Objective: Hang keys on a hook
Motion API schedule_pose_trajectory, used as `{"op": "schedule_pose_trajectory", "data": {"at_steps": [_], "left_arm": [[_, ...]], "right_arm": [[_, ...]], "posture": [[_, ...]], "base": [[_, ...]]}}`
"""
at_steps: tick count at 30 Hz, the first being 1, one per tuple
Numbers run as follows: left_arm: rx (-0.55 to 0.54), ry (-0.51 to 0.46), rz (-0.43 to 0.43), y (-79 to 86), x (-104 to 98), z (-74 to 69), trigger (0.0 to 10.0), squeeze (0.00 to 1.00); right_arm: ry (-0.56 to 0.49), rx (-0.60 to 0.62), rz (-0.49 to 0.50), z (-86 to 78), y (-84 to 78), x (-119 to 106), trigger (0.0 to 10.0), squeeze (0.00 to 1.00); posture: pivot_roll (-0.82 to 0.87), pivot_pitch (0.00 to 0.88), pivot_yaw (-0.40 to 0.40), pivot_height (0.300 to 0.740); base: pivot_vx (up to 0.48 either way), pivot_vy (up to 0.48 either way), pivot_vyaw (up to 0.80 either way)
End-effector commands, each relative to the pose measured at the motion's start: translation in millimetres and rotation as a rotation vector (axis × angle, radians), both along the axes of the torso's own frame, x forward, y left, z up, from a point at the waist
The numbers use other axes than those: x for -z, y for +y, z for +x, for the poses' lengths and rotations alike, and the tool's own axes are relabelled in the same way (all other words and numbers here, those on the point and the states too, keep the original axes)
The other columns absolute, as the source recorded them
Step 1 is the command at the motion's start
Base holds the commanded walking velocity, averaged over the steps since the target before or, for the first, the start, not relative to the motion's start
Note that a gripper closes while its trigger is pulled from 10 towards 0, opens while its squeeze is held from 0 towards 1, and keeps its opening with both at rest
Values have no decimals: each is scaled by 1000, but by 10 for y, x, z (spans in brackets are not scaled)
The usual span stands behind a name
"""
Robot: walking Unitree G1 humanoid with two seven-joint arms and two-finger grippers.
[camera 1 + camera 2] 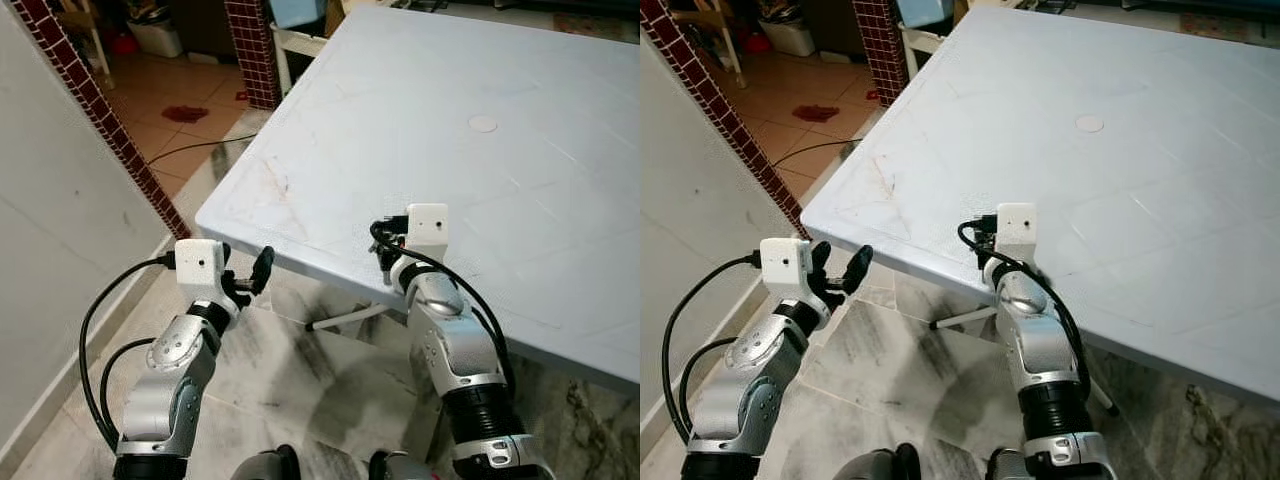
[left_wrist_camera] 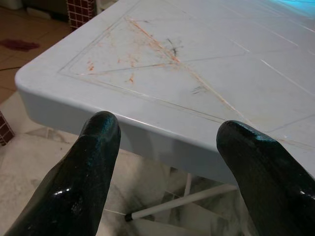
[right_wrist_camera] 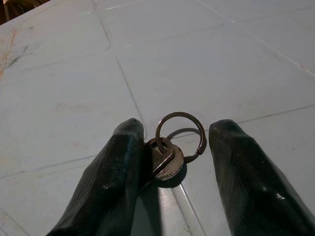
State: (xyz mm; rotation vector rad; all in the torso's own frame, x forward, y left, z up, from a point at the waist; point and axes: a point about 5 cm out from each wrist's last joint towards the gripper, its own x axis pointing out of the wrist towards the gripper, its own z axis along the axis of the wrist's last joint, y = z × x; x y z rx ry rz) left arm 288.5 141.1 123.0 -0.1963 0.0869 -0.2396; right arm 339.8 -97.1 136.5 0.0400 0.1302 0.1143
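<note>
The keys (image 3: 167, 160), a flat round-headed metal key threaded on a thin wire split ring (image 3: 180, 135), lie flat on the white plastic table (image 1: 520, 190), a smooth moulded top scored with shallow panel lines and smeared with rusty marks toward its rounded corner; the right gripper (image 3: 170, 162) sits over the table's near edge with its glossy black fingers (image 3: 115, 182) apart, the keys between them and touching one finger, the ring lying on the far side of the key head, whose blade is hidden so its long axis cannot be told. The left gripper (image 2: 167, 147) hangs just off the table's corner, above the grey marbled floor tiles (image 1: 300, 380), its fingers spread wide and empty
</note>
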Motion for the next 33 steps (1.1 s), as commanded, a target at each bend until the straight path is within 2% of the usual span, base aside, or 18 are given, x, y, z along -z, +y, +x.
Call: {"op": "schedule_pose_trajectory", "data": {"at_steps": [1,9,25,28,30,33], "left_arm": [[-17,8,14,36,9,-15,10000,0],[-18,8,13,32,11,-12,10000,0],[-17,6,21,36,6,1,10000,0],[-19,4,23,39,3,4,10000,0],[-26,0,25,46,-5,8,10000,0],[-15,-8,5,28,-23,5,10000,0]], "right_arm": [[69,-54,-3,-29,115,128,0,0],[100,-79,-11,-83,156,207,0,0],[110,-39,-15,-92,54,247,0,0],[84,-12,-27,-82,7,217,0,0],[-56,59,-70,-58,-119,30,0,0],[-122,86,-91,-61,-181,-63,0,0]], "posture": [[44,192,82,740],[42,189,81,740],[43,182,84,740],[43,181,84,740],[44,179,84,740],[42,180,85,740]], "base": [[0,0,0],[0,0,0],[0,0,0],[0,0,0],[0,0,0],[0,0,0]]}}
